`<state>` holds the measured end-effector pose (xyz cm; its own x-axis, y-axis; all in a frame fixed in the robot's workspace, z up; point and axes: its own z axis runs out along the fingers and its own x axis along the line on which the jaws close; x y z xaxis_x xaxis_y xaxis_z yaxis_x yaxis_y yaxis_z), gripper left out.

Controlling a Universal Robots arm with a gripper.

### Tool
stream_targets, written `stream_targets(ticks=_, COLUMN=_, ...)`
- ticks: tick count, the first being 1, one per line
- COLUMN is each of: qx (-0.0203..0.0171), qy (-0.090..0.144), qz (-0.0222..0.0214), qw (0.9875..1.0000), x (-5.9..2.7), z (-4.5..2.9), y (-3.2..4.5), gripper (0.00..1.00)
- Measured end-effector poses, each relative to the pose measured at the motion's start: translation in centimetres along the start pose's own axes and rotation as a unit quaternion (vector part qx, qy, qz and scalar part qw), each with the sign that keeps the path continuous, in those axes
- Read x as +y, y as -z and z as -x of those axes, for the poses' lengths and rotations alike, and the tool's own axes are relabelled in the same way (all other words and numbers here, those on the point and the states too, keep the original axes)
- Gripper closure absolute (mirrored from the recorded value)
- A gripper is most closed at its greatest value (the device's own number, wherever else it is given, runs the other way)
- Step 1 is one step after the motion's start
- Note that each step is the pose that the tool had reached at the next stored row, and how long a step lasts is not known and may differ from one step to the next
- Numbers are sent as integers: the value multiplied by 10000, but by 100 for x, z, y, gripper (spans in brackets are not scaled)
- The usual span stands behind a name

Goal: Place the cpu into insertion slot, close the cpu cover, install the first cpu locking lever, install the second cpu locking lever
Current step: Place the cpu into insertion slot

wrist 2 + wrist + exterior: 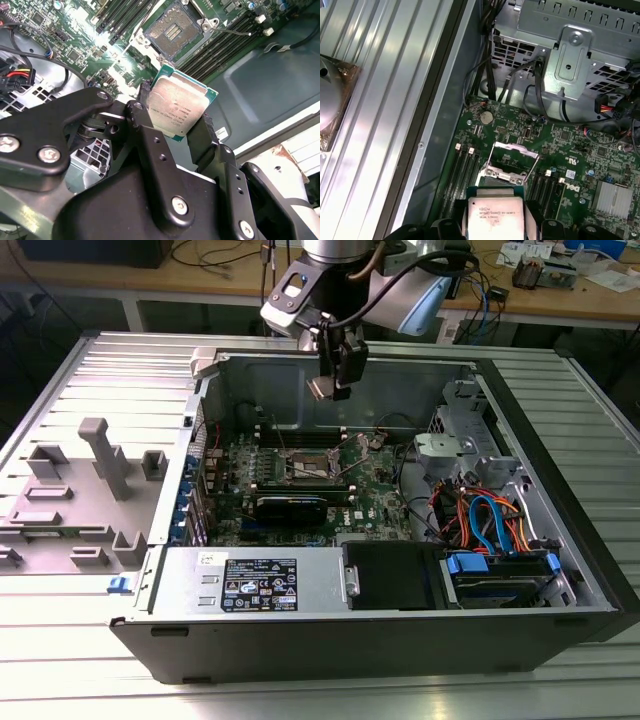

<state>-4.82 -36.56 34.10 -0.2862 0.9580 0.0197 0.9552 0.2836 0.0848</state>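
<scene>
The open computer case lies on its side and takes up the middle of the exterior view, with the green motherboard on its floor at the centre. The gripper hangs above the board in the upper middle of that view. In the second wrist view its two black fingers are closed on the cpu, pressing on two opposite edges.

The cpu is a flat square chip with a dull silver-grey top bearing small print and a thin green border. It sits tilted between the fingertips, clear of the board.

The insertion slot lies on the board below and beyond the held chip, apart from it. Its dark centre is bare, and the thin silver cpu cover stands at its rim.
</scene>
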Motion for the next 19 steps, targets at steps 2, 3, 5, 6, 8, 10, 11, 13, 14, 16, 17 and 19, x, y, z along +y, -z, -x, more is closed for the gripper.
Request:
stream_targets(ticks=2, qx=-3, qy=-39, qz=1, qw=10000, x=0, z=0, y=0, gripper=46)
stream_targets(ticks=3, qx=-5, qy=-62, qz=2, qw=10000, x=0, z=0, y=-1, gripper=46)
stream_targets(ticks=5, qx=-7, qy=-78, qz=2, qw=10000, x=0, z=0, y=-1, gripper=46)
stream_targets(ticks=6, qx=-7, qy=-79, qz=2, qw=10000, x=0, z=0, y=-1, gripper=46)
stream_targets(ticks=8, qx=-7, qy=-80, qz=2, qw=10000, x=0, z=0, y=-1, gripper=46)
stream_targets(ticks=10, qx=-7, qy=-80, qz=2, qw=10000, x=0, z=0, y=-1, gripper=46)
stream_targets(ticks=11, qx=-7, qy=-80, qz=2, qw=10000, x=0, z=0, y=-1, gripper=46)
stream_targets(ticks=13, qx=-7, qy=-82, qz=2, qw=10000, x=0, z=0, y=-1, gripper=46)
stream_targets(ticks=14, qx=-7, qy=-82, qz=2, qw=10000, x=0, z=0, y=-1, gripper=46)
stream_targets(ticks=16, qx=-7, qy=-82, qz=2, qw=10000, x=0, z=0, y=-1, gripper=46)
stream_targets(ticks=17, qx=-7, qy=-83, qz=2, qw=10000, x=0, z=0, y=-1, gripper=46)
stream_targets(ticks=19, qx=-7, qy=-83, qz=2, qw=10000, x=0, z=0, y=-1, gripper=46)
